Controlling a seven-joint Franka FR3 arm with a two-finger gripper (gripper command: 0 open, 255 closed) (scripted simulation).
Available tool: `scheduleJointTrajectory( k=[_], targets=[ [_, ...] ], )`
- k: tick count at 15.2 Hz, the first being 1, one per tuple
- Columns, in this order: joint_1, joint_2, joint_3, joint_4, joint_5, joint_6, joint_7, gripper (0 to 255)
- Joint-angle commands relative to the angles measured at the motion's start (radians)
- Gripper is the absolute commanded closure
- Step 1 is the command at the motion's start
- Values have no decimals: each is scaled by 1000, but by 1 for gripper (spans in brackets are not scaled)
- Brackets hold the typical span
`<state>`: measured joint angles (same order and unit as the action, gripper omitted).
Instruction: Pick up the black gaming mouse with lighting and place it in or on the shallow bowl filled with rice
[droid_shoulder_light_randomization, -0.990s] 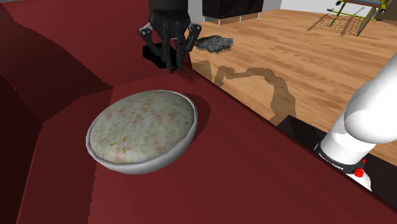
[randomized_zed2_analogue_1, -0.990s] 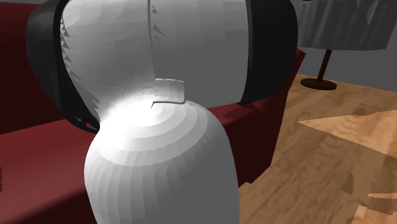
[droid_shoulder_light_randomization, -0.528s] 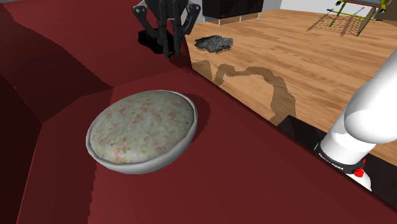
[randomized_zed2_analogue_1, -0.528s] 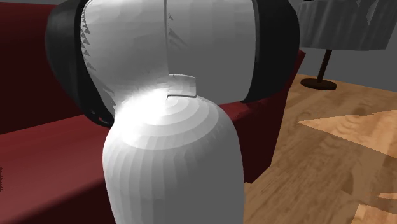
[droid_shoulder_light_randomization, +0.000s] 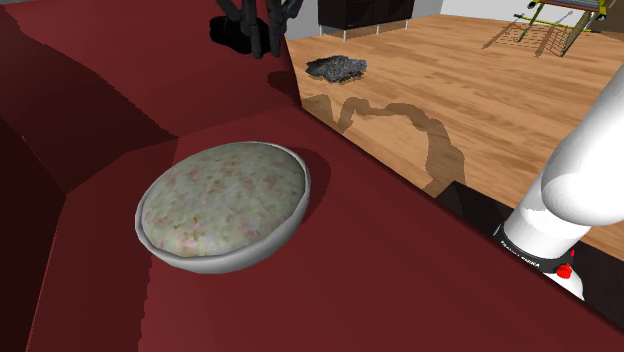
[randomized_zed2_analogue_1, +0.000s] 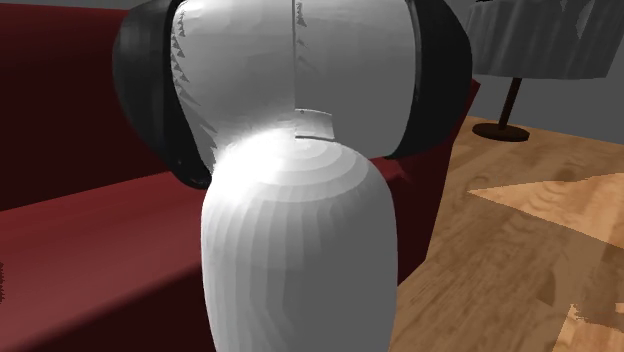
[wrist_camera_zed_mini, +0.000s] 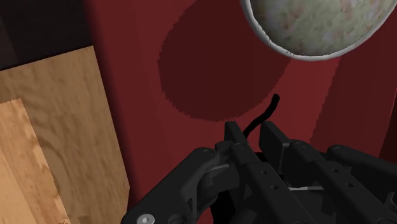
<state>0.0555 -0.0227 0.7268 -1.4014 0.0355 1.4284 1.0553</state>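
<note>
1. In the shoulder view, your all-black two-finger gripper (droid_shoulder_light_randomization: 258, 38) sits at the frame's twelve o'clock, cut by the upper edge, over the dark red cushioned surface (droid_shoulder_light_randomization: 400, 260).
   - A black mass beside the fingers blends with them, so you cannot pick the mouse out here.
   - The shallow bowl (droid_shoulder_light_randomization: 222, 205), grey-rimmed and heaped with pale speckled rice, rests on that surface at about six o'clock from the gripper, well apart from it.
   - The white arm (droid_shoulder_light_randomization: 575, 190) comes in at four o'clock.
   - On the wooden floor (droid_shoulder_light_randomization: 480, 110), a dark grey crumpled heap (droid_shoulder_light_randomization: 336, 68) lies at about four o'clock from the gripper.

2. In the second exterior view, a white arm link with its dark joint (randomized_zed2_analogue_1: 290, 200) stands close to the camera.
   - The red surface runs behind it at nine o'clock.
   - The wooden floor lies at four o'clock.
   - A lamp with a grey shade (randomized_zed2_analogue_1: 545, 40) stands at two o'clock.

3. In the wrist view, your fingers are closed down on the black gaming mouse (wrist_camera_zed_mini: 275, 102).
   - The fingers stand close together, and the mouse's thin black cord curls out from between the tips.
   - The mouse's body merges with the black fingers.
   - The bowl lies beyond the fingertips, well apart from the mouse.
   - A round dark shadow falls on the red surface between the two.
</note>
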Motion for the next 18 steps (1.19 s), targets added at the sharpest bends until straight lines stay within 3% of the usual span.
scheduleJointTrajectory(
  k=[1,3,10,14,18],
  targets=[
    [6,22,7,49,-15,-32,11,255],
    [12,39,13,85,-27,-56,20,255],
    [108,57,106,100,-51,-57,204,255],
    [187,110,166,144,-101,-67,329,255],
    [305,198,215,219,-185,-91,465,255]
  ],
)
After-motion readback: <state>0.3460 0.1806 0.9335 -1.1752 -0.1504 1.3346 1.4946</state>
